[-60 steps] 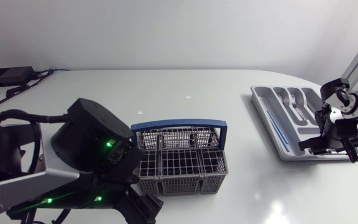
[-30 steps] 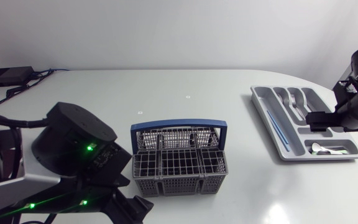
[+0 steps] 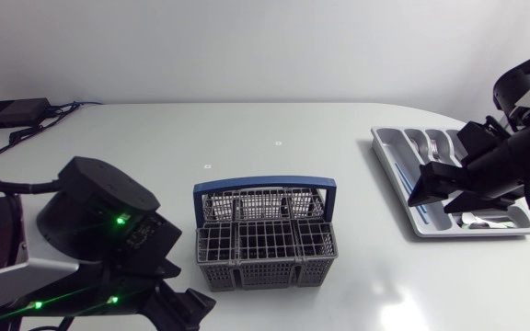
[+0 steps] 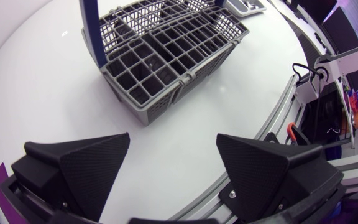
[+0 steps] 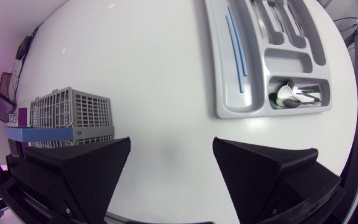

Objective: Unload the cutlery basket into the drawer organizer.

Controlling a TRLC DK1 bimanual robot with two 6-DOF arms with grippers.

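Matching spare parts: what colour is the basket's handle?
Blue; the handle shows best in the head view.

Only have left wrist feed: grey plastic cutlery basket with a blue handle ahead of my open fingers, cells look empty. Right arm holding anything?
Observer: No. The right gripper is open and empty, raised near the grey plastic drawer organizer.
Operator: Anything in the organizer yet?
Observer: Yes. Two thin blue sticks lie in the long side slot.
Operator: The other slots?
Observer: Metal cutlery lies in the lengthwise slots next to it, and a white spoon-like piece in the short crosswise compartment. What else lies in that compartment is too small to tell.
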